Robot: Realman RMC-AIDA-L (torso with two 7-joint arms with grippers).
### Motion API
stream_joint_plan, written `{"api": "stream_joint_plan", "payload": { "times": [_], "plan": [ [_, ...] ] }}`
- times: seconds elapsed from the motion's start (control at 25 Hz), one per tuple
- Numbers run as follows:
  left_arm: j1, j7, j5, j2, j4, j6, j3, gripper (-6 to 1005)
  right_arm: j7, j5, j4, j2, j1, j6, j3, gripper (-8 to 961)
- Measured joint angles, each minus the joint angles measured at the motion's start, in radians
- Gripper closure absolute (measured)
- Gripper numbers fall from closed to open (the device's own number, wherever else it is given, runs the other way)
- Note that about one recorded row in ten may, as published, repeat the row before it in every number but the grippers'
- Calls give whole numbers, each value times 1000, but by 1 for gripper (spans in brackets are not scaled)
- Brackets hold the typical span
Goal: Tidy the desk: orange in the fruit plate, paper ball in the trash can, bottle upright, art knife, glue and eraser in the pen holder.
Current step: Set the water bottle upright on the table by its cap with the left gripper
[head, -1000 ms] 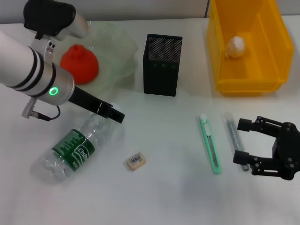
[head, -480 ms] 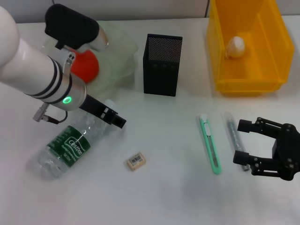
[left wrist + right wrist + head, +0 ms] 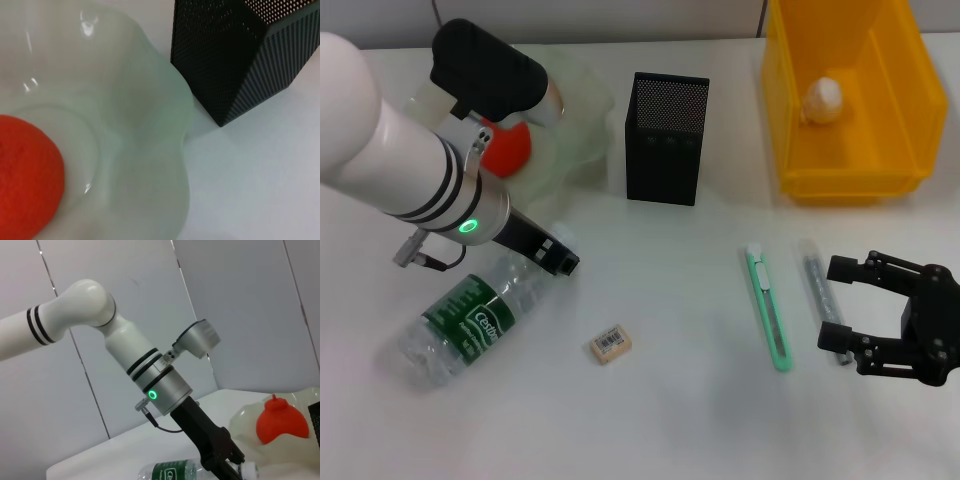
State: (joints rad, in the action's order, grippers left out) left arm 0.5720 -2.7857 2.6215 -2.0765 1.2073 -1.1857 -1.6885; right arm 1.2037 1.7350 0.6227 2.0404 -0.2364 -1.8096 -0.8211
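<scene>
The orange (image 3: 508, 148) lies in the translucent fruit plate (image 3: 582, 112); both also show in the left wrist view, orange (image 3: 25, 175) and plate (image 3: 145, 150). The clear bottle (image 3: 468, 320) lies on its side. My left gripper (image 3: 556, 256) is at its neck, and also shows in the right wrist view (image 3: 226, 459). The paper ball (image 3: 823, 98) sits in the yellow bin (image 3: 910, 120). The eraser (image 3: 610, 343), green art knife (image 3: 768, 308) and grey glue stick (image 3: 817, 285) lie on the table. My right gripper (image 3: 836, 303) is open, held well above the glue stick's near end.
The black mesh pen holder (image 3: 665, 138) stands between the plate and the bin, and fills a corner of the left wrist view (image 3: 235, 55). My left arm's white forearm (image 3: 390, 170) reaches over the table's left side, partly covering the plate.
My left arm has come down a little, now hiding part of the orange. Its gripper stays by the bottle's neck. The right arm has not moved.
</scene>
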Motion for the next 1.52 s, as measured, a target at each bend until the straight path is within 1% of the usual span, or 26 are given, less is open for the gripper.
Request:
{"api": "stream_joint_plan", "payload": {
  "times": [0.12,0.16,0.32,0.36,0.4,0.44,0.48,0.6,0.64,0.68,0.72,0.76,0.8,0.84,0.92,0.96,1.0,1.04,1.12,1.16,1.2,1.24,1.28,1.32,1.36,1.52],
  "plan": [
    [-36,22,-6,1,45,0,4,539,1,-1,-1,0,2,1,1,100],
    [-73,53,-32,3,109,-7,10,556,2,-2,-1,0,2,1,1,100],
    [-126,143,-132,6,192,-45,57,556,4,-6,-1,0,3,0,0,100],
    [-158,253,-247,8,212,-89,152,556,6,-7,-2,0,1,-1,1,100],
    [-158,253,-247,8,212,-89,152,556,6,-7,-2,0,1,-1,1,100],
    [-172,377,-386,8,176,-141,273,556,6,-7,-8,2,-1,-2,1,100],
    [-172,377,-386,8,176,-141,273,556,6,-7,-8,2,-1,-2,1,101],
    [-171,606,-588,11,20,-251,504,556,7,-8,-28,3,-15,-2,2,101],
    [-157,739,-676,14,-97,-331,635,555,8,-8,-46,4,-26,-2,2,101],
    [-157,739,-676,14,-97,-331,635,555,8,-8,-46,4,-26,-2,2,101],
    [-145,806,-709,19,-160,-374,701,555,9,-9,-56,4,-32,-3,4,101],
    [-117,939,-760,36,-315,-460,840,555,11,-9,-74,5,-47,-3,10,101],
    [-117,939,-760,36,-315,-460,840,555,11,-9,-74,5,-47,-3,10,101],
    [-102,1056,-795,55,-437,-518,935,555,11,-9,-92,6,-60,-3,14,101],
    [-101,1123,-815,60,-493,-542,974,555,11,-9,-107,7,-69,-1,16,101],
    [-107,1274,-864,63,-598,-581,1040,555,11,-9,-132,8,-83,3,24,101],
    [-107,1274,-864,63,-598,-581,1040,555,11,-9,-132,8,-83,3,24,101],
    [-118,1382,-902,58,-653,-601,1070,555,11,-9,-143,10,-90,4,29,101],
    [-140,1544,-951,41,-722,-614,1104,555,10,-9,-164,15,-103,4,52,101],
    [-166,1726,-998,17,-785,-618,1120,555,11,-9,-175,21,-111,5,72,101],
    [-166,1726,-998,17,-785,-618,1120,555,11,-9,-175,21,-111,5,72,101],
    [-184,1910,-1034,5,-865,-616,1123,556,11,-10,-179,29,-120,5,83,101],
    [-191,2009,-1053,3,-922,-611,1123,556,13,-10,-180,32,-124,6,88,101],
    [-191,2009,-1053,3,-922,-611,1123,556,16,-11,-181,34,-127,6,92,101],
    [-191,2141,-1080,5,-1014,-591,1124,555,20,-11,-182,36,-129,7,96,101],
    [-195,2295,-1119,0,-1102,-539,1129,553,26,-11,-200,37,-139,7,102,100]
  ]
}}
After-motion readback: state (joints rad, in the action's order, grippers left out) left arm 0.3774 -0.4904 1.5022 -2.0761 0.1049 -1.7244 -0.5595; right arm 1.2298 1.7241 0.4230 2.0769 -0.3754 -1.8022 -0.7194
